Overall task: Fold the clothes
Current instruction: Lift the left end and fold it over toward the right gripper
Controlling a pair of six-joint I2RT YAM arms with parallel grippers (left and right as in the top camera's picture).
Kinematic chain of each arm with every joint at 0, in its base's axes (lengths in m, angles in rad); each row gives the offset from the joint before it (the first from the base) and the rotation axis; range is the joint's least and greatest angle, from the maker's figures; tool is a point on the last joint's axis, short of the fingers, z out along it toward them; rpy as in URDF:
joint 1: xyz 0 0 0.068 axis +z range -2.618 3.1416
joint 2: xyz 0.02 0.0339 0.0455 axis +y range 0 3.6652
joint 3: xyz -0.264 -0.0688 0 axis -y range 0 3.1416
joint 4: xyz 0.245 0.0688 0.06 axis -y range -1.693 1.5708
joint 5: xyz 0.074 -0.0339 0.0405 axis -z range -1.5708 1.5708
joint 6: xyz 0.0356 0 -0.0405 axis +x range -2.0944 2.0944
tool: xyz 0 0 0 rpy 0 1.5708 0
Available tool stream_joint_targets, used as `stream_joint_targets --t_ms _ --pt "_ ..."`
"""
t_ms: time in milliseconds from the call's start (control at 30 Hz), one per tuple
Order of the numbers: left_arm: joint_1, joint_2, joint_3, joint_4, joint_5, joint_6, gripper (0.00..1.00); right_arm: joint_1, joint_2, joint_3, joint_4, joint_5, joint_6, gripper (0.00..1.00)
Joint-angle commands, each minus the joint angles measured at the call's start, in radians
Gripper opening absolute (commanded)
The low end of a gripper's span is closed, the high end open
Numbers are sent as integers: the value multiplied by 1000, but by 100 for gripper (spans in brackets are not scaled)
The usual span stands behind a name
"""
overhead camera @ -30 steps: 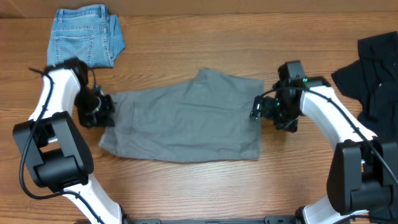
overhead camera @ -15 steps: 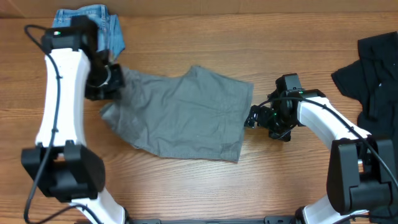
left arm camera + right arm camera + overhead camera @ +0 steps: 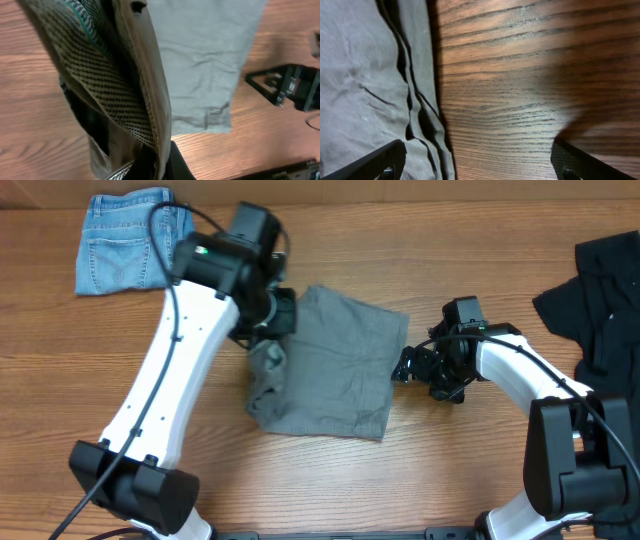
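Since a second ago, the left end of the grey shorts [image 3: 335, 375] has been lifted off the table [image 3: 480, 240] and carried rightward by the left gripper [image 3: 268, 330]. The cloth now covers roughly half its former width, and its right edge has been dragged a little toward the left arm. The right gripper [image 3: 403, 367] has barely been moved.

The left jaws are pressed together on the raised end, from which fabric hangs in a loose bunch. In the left wrist view the mesh pocket lining [image 3: 100, 90] is seen turned outward beside the pinched fold. The right jaws are held wide apart, low over the wood, with nothing between them. The shorts' right edge lies just beside them on the side toward the left arm, running from far to near.

The shorts rest mid-table, between the two arms. The carried end is judged to be short of that right edge, so the laying-down falls to the left arm, with further travel to the right. The denim shorts [image 3: 130, 245] and the black garment [image 3: 600, 290] lie well apart, at the far corners.
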Motion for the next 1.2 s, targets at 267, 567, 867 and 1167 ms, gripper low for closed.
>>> stream_joint_targets --t_ms 267,567,867,1167 --pt "-190 80 15 55 32 -31 4 5 33 -7 28 20 -14 93" --pt "-266 109 14 137 49 -34 4 5 66 -7 37 27 -14 84" --pt "-296 122 13 197 49 -38 8 5 102 -7 39 27 -14 69" --pt "-332 183 12 256 93 -26 11 5 102 -7 39 28 -14 48"
